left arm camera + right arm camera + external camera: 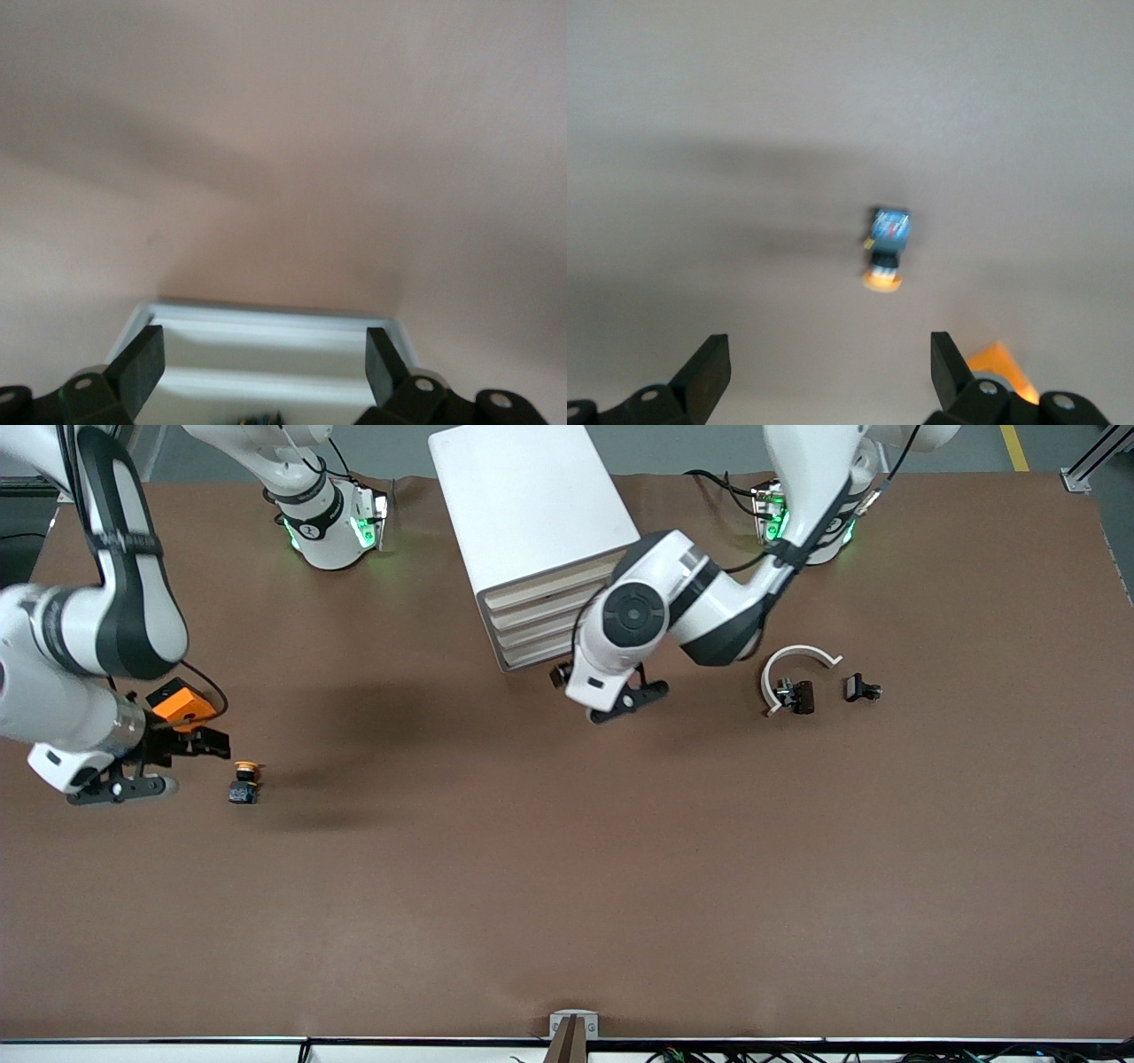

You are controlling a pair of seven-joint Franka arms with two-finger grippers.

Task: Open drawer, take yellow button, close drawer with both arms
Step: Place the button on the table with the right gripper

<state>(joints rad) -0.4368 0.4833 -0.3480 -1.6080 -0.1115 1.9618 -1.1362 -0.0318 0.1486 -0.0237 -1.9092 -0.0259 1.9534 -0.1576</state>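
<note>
Both pairs of jaws stand apart and grip nothing. The right gripper (146, 766) hangs well above the brown table (567, 886) at the right arm's end, its fingers (709, 372) spread wide in the right wrist view. The button (244, 782) lies on the table below that gripper, clear of the fingers — orange cap on a dark blue-black body, tipped onto its side. In the right wrist view the button (886, 252) shows between the two spread fingers but apart from both. An orange block (180, 704) sits close to the right gripper, on the side farther from the front camera; whether it touches the table I cannot tell.

The left gripper (625, 695) hangs in front of the white cabinet (532, 522), near its lower drawers. Its fingers (142, 363) are also spread, and past them the left wrist view shows white ledges of the cabinet (275, 341). The drawer (545, 584), uppermost of the four, looks flush with the other cream fronts — pushed in.

Toward the left arm's end of the table lie a white curved piece (793, 664), a small dark part (797, 695) touching it, and a black clip (861, 688) nearby.
</note>
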